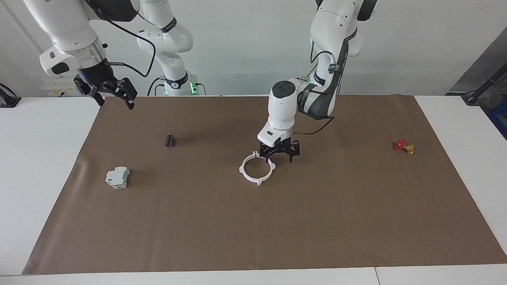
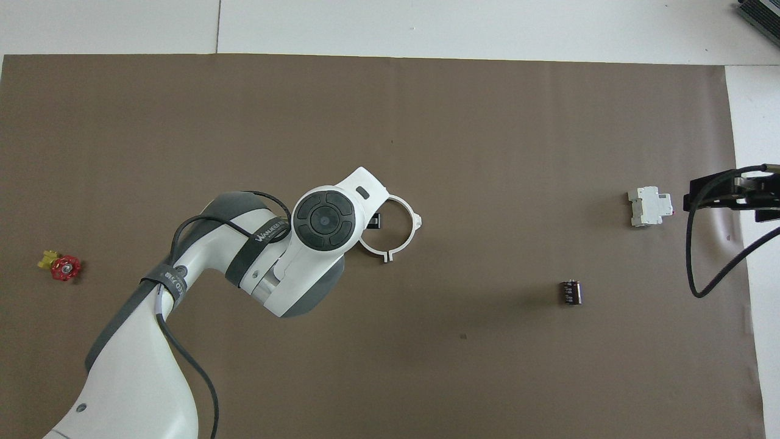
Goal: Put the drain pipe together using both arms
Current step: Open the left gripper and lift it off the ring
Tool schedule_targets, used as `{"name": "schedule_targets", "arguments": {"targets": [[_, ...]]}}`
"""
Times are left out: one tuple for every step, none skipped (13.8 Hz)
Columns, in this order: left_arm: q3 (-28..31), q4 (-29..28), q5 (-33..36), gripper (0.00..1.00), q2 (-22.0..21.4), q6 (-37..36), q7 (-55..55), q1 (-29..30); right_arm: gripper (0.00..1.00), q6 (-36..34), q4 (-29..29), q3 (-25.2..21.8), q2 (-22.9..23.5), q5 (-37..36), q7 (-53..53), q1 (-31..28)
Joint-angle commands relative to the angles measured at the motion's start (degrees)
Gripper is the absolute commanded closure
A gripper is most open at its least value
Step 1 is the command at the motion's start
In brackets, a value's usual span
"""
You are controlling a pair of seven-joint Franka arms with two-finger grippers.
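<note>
The drain pipe [image 1: 257, 181] lies flat in the middle of the brown mat, its two white half-rings together as one ring with small outward tabs; it also shows in the overhead view [image 2: 415, 227]. My left gripper [image 1: 279, 157] hangs open and empty just above the ring's edge nearest the robots, toward the left arm's end. In the overhead view its wrist hides most of it, and one black finger [image 2: 375, 221] shows inside the ring. My right gripper [image 1: 115, 95] waits open and empty, raised over the mat's edge at the right arm's end; it also shows in the overhead view [image 2: 728, 198].
A grey boxy block [image 1: 117, 177] [image 2: 650, 206] and a small black cylinder [image 1: 170, 141] [image 2: 571, 292] lie toward the right arm's end. A red-and-gold valve [image 1: 404, 146] [image 2: 61, 266] lies toward the left arm's end. The brown mat [image 1: 253, 229] covers the white table.
</note>
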Motion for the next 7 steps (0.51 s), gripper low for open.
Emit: {"name": "schedule_targets", "arguments": {"targets": [[-0.2, -0.6, 1.3, 0.00, -3.8, -4.2, -1.8, 1.0, 0.00, -0.3, -0.2, 0.1, -0.2, 1.0, -1.0, -0.3], [-0.3, -0.5, 1.3, 0.00, -5.4, -5.4, -1.2, 1.9, 0.00, -0.3, -0.2, 0.1, -0.2, 1.0, -1.0, -0.3], [-0.1, -0.2, 1.3, 0.00, -7.4, -7.3, -0.7, 2.3, 0.00, -0.3, -0.2, 0.1, -0.2, 1.0, -1.0, -0.3], [-0.1, 1.4, 1.3, 0.00, -8.6, -11.1, -0.4, 3.5, 0.00, -0.3, -0.2, 0.1, -0.2, 1.0, -1.0, -0.3], [-0.1, 3.7, 1.3, 0.00, -8.7, -15.4, 1.5, 4.3, 0.00, -0.3, -0.2, 0.1, -0.2, 1.0, -1.0, -0.3], [0.0, 6.0, 1.3, 0.00, -8.7, -18.6, 5.0, 5.1, 0.00, -0.3, -0.2, 0.1, -0.2, 1.0, -1.0, -0.3], [0.0, 7.9, 1.0, 0.00, -8.6, -21.2, 9.1, 6.8, 0.00, -0.3, -0.2, 0.1, -0.2, 1.0, -1.0, -0.3]]}}
